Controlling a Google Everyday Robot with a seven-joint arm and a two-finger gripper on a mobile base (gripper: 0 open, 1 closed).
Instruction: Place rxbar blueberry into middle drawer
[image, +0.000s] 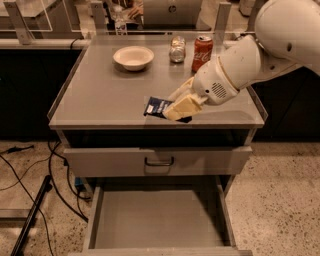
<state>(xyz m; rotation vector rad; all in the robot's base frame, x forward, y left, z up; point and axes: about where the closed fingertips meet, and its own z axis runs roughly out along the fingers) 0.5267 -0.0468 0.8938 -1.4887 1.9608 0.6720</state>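
The rxbar blueberry (156, 106), in a dark blue wrapper with white print, is pinched at its right end between the cream fingers (184, 105) of my gripper (176, 108). The gripper is shut on the bar and holds it just over the front part of the grey cabinet top (100, 95), near the front edge. The middle drawer (157, 220) is pulled out wide below, showing a plain grey floor with nothing in it. My white arm reaches in from the upper right.
A white bowl (133, 56), a small glass jar (177, 50) and a red soda can (202, 52) stand at the back of the top. A grey drawer with a small black handle (159, 161) sits slightly out above the open one. Cables lie on the floor at left.
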